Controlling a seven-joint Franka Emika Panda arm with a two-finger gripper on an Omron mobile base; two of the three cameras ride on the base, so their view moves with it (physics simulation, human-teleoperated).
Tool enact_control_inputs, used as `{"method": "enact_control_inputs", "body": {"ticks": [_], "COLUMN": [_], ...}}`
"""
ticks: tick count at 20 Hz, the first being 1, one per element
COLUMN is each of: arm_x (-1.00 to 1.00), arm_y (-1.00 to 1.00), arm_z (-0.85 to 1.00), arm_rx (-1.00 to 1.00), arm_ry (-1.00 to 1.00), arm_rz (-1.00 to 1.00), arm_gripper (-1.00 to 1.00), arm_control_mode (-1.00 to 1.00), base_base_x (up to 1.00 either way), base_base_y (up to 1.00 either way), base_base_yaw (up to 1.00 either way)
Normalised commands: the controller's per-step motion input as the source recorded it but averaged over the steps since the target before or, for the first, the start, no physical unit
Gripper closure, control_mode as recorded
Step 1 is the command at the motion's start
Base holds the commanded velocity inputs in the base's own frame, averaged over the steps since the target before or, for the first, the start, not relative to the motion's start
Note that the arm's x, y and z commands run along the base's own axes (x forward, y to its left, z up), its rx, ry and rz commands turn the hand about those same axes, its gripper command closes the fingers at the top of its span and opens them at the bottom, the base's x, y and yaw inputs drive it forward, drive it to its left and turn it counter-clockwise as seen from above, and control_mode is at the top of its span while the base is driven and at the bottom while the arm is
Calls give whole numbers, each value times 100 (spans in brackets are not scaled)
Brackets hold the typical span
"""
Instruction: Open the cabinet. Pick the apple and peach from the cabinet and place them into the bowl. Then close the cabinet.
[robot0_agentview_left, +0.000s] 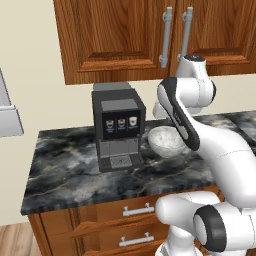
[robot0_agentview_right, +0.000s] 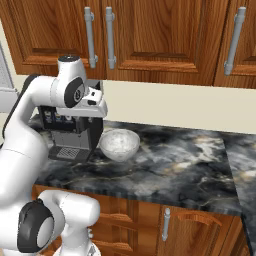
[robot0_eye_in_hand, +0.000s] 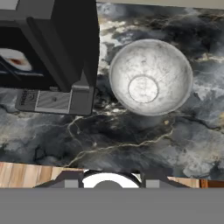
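Note:
The cabinet (robot0_agentview_left: 115, 35) hangs on the wall above the counter, and both its panelled doors are closed. Its grey bar handles (robot0_agentview_right: 90, 37) stand side by side at the middle seam. The apple and the peach are hidden from view. The white speckled bowl (robot0_eye_in_hand: 150, 76) stands empty on the dark marble counter, just right of the coffee machine; it is also seen as the bowl (robot0_agentview_left: 166, 140) and the bowl (robot0_agentview_right: 119, 144). My gripper (robot0_agentview_right: 96, 114) hovers above the counter, between the machine and the bowl, pointing down. In the hand view its fingertips stand apart at the bottom with nothing between them.
A black coffee machine (robot0_agentview_left: 117, 127) stands on the counter (robot0_agentview_right: 175, 165) left of the bowl. Wooden drawers (robot0_agentview_left: 135, 212) with short handles run below the counter edge. Another wall cabinet door with its handle (robot0_agentview_right: 233, 40) lies further right. My arm's elbow (robot0_agentview_left: 197, 90) rises close under the cabinet.

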Motion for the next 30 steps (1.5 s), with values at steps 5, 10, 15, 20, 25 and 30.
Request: {"method": "enact_control_inputs", "body": {"ticks": [5, 10, 15, 20, 25, 30], "arm_x": [0, -23, -38, -41, -30, -18], "arm_y": [0, 0, -4, -8, -12, -8], "arm_z": [0, 14, 55, 72, 76, 73], "arm_rx": [0, -1, 0, 0, 0, 0], "arm_ry": [0, -26, -50, -56, -55, -50], "arm_rz": [0, 0, 0, 0, 0, 0], "arm_gripper": [-100, -100, -100, -100, -100, -100], "arm_control_mode": [-100, -100, -100, -100, -100, -100], "base_base_x": [0, 0, 0, 0, 0, 0], "base_base_y": [0, 0, 0, 0, 0, 0], "base_base_yaw": [0, 0, 0, 0, 0, 0]}}
